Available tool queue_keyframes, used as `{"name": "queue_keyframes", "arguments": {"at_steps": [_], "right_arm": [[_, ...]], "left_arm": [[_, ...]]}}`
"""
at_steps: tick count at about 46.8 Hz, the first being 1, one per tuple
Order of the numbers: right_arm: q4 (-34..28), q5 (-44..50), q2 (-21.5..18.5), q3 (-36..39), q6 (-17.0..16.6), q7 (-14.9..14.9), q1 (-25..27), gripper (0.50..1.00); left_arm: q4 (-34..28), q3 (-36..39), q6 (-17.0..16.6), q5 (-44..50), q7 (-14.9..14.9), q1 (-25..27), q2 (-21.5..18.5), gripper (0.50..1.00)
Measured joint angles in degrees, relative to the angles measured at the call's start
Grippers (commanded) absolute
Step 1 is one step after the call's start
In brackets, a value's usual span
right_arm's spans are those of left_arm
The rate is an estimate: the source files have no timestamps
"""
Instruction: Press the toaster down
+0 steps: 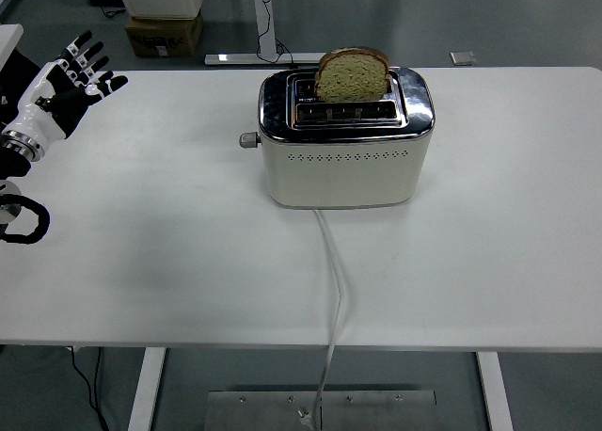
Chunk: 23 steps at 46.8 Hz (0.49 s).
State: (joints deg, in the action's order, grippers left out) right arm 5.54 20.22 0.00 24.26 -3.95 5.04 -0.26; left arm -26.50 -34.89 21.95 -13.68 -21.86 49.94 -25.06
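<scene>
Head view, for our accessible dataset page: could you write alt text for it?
A cream and chrome toaster stands on a white table, a slice of bread sticking up from its far slot and its side lever still up. The left robot hand, fingers spread, hovers at the table's far left edge. A white cord trails off the near edge.

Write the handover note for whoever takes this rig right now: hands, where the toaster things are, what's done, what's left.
Left hand: open, fingers spread, holding nothing, at the table's far-left edge, well away from the toaster. Right hand: out of view.
Toaster sits at the middle of the white table, its cord running off the near edge.
Bread slice stands high out of the rear slot; lever on the toaster's left end looks up.
Done: nothing visible. Left: bring a hand to the lever and press it down.
</scene>
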Motion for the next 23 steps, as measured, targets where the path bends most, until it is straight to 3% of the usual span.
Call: {"name": "queue_keyframes", "arguments": {"at_steps": [10,23], "right_arm": [[0.00,-0.01,0.00,0.00,0.00,0.00,-0.01,1.000],[0.00,-0.01,0.00,0.01,0.00,0.05,-0.01,1.000]], "left_arm": [[-0.04,0.08,-0.12,-5.02,-0.02,0.39,-0.87,1.000],[-1.40,0.15,2.41,-14.67,0.03,0.38,-2.46,1.000]]}}
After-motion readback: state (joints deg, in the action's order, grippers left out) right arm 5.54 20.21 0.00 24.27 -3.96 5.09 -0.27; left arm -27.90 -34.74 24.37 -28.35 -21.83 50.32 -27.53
